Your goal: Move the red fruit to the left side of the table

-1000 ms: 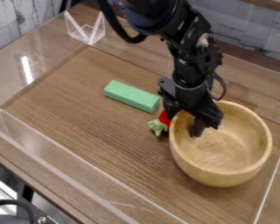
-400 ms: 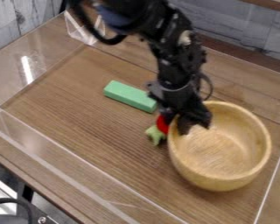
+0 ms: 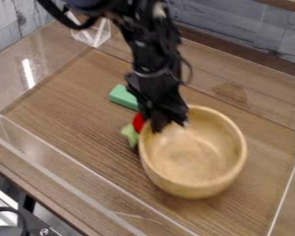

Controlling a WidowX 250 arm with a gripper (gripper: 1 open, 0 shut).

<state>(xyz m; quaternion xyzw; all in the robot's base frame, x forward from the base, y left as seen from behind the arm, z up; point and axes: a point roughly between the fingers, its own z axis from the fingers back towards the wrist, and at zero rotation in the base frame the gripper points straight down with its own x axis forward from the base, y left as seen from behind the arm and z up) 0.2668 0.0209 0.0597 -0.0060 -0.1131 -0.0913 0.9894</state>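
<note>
The hand point(image 3: 159, 125) is crowding the bowl's point(image 3: 194, 159) rim, its opening and grip impossible to tell; the red fruit point(image 3: 139, 122) is sitting just beside, the leftward move apparently still remaining.

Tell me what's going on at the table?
The arm's gripper is down at the red fruit, between the green block and the wooden bowl, fingers over the bowl's upper-left rim. The frame doesn't settle whether it has a grip. The fruit isn't at the table's left side yet; it sits against or right beside the bowl.
</note>
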